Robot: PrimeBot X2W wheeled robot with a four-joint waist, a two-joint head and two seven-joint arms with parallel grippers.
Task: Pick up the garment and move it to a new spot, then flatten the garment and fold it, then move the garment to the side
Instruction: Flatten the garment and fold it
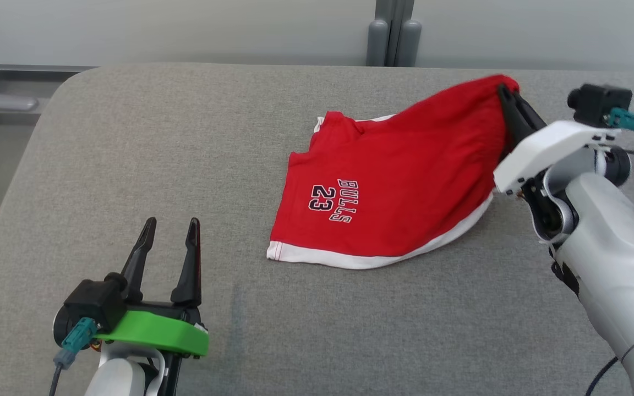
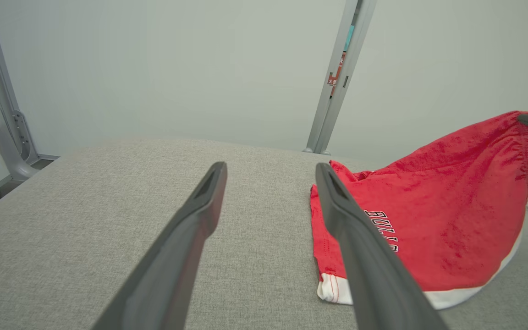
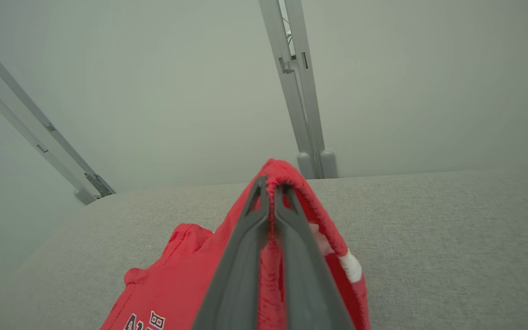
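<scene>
My right gripper [image 1: 508, 94] is clamped shut on one edge of the red garment [image 1: 399, 181], raised above the table [image 1: 157, 137] toward its far right side. Pinching an edge lets the cloth hang free for carrying. The opposite hem lies on the table's middle, so the garment is only partly lifted. My left gripper [image 1: 173, 223] hovers over the table's near left corner, jaws fully apart, clear of the cloth and, I judge, ready for flattening.
</scene>
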